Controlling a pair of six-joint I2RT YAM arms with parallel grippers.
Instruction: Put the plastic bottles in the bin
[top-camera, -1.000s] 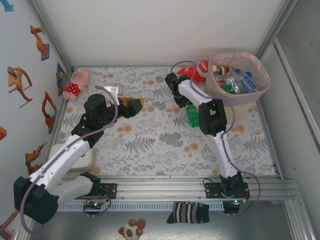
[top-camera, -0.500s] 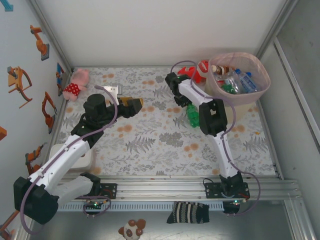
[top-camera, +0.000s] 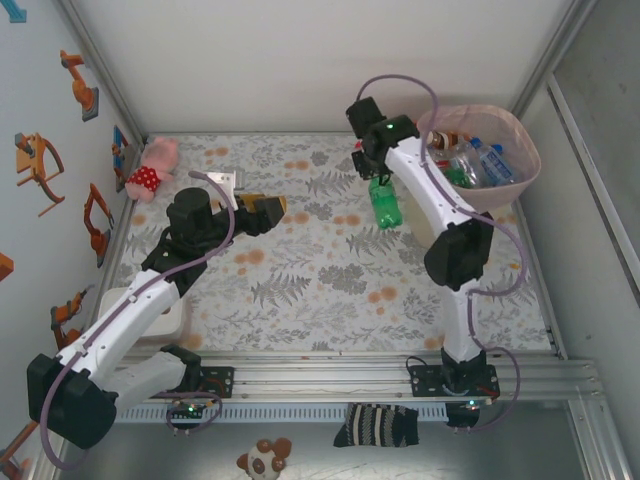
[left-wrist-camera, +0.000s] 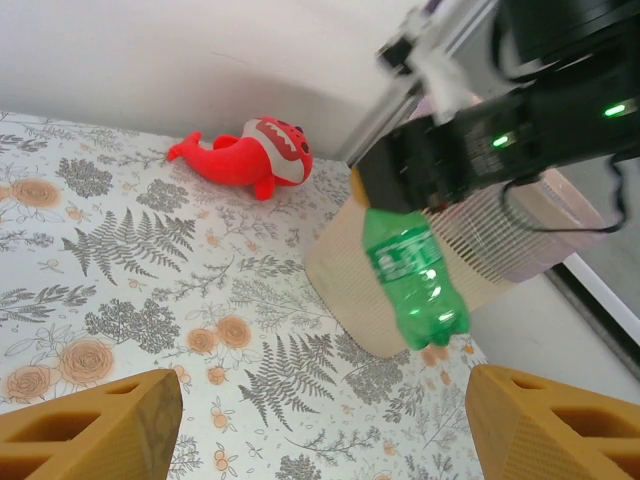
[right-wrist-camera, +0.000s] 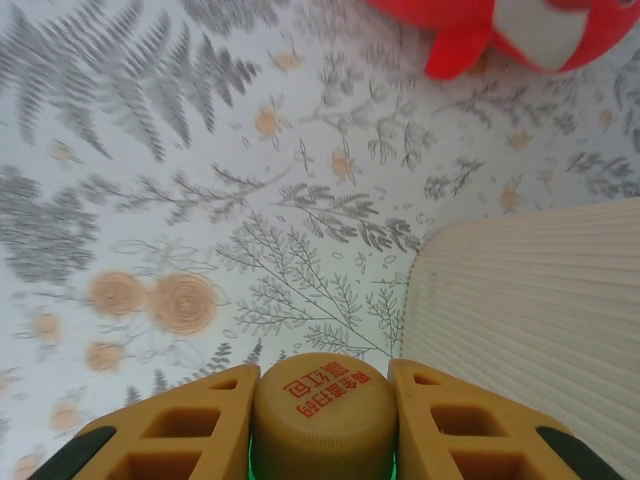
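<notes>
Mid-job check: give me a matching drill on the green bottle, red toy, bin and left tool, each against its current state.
Things:
1. green bottle
2. red toy
3. bin
4. left tool

States:
A. open, holding nothing
B. lying on the table
C. hanging by its cap from the right tool
D. holds other bottles

Pairs: 1-C, 2-B, 3-D, 4-A

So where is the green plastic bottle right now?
Top view: the green plastic bottle hangs from the right gripper, just left of the pink-lined cream bin.
</notes>
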